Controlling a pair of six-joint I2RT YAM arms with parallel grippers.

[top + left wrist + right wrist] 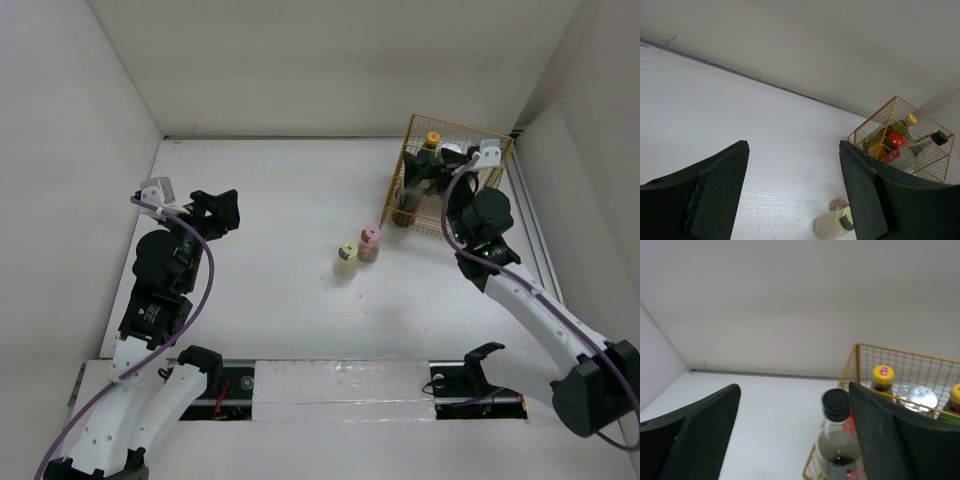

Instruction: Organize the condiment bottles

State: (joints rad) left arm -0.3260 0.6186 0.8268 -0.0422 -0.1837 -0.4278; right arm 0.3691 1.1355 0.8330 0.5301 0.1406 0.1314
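Note:
The gold wire basket stands at the far right and holds several bottles: a yellow-capped one, a silver-lidded jar and a red-lidded jar. The tall black-capped bottle stands at the basket's near-left corner. My right gripper is open over that corner, with the bottle between the jaws, close to the right finger. A pink-capped shaker and a yellow-capped shaker stand side by side on the table left of the basket. My left gripper is open and empty at the far left.
White walls enclose the table on the left, back and right. The basket also shows in the left wrist view, with both shakers below it. A metal rail runs along the right edge.

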